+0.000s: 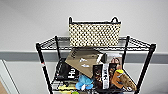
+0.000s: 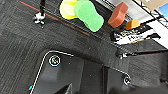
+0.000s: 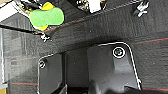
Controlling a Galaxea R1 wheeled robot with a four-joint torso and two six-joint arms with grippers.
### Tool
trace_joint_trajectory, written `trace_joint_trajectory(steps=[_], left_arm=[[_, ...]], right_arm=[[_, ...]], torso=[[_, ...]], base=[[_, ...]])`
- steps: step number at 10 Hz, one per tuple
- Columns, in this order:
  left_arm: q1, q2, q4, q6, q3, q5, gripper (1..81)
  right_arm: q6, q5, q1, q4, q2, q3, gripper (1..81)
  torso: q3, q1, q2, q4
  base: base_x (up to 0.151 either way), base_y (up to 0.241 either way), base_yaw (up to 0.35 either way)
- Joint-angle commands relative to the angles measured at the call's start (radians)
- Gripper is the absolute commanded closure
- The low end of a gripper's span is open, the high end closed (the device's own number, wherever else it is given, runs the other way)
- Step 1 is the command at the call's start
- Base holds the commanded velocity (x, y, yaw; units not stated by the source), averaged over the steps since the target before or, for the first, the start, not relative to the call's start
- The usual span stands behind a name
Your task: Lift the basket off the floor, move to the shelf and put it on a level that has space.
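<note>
**Already up top: basket on the highest level**

Now sits upright on the level [image 1: 136,43], the top wire tier of the shelf [image 1: 41,60], the basket [image 1: 94,33], roughly centred between the posts and close to the pale wall behind. Both dark loop handles [image 1: 115,19] stand proud of the braided rim, one at each end. Below, crowded with boxes and toys, a lower tier; no room there.

Looks light, judging by the woven wicker and fabric lining: stiff enough to keep its shape, yet likely to flex and creak under a hard squeeze. Rough weave, so little risk of slipping. Best taken by the two end handles or by the rim at the short ends, one side each, kept level; a single-sided hold would probably tip it. Seems to sit within the wire grid at the front, though hard to tell for sure.

Lower down, seen from both wrists: carpeted floor [image 2: 22,37], caster feet, and green [image 2: 88,15], yellow and orange sponge-like shapes on the bottom tier. Cannot tell the state of either set of jaws; nothing visibly held by either arm.
</note>
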Motion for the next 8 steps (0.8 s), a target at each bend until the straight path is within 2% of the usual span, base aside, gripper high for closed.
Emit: trace_joint_trajectory(steps=[1,4,8], left_arm=[[-0.03,0.097,0.046,0.018,-0.163,0.039,1.0],[-0.007,0.187,0.062,0.019,-0.289,0.039,1.0],[0.011,0.218,0.062,0.019,-0.296,0.063,1.0]], right_arm=[[-0.045,-0.036,0.037,0.006,0.063,-0.089,1.0],[-0.076,-0.013,0.002,0.004,0.136,-0.17,1.0],[-0.076,0.017,-0.035,-0.031,0.184,-0.183,1.0]], torso=[[0.0,0.0,0.0,0.0],[0.0,0.0,0.0,0.0],[0.0,0.0,0.0,0.0]], base=[[0.0,0.0,0.0],[0.0,0.0,0.0],[0.0,0.0,0.0]])
